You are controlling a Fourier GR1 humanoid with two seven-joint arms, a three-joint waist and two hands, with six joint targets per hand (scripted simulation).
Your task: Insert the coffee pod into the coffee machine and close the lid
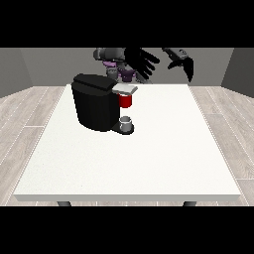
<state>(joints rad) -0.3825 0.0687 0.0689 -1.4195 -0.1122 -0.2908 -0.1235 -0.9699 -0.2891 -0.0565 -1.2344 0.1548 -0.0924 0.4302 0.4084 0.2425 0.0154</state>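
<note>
robot body (115,58): mostly hidden behind the spread hand at the view's top centre and the coffee machine (96,101)
red part (126,100): below that hand, half covered by the grey lid (126,89); too small to identify
table (149,163) legs: only stubs show
</note>
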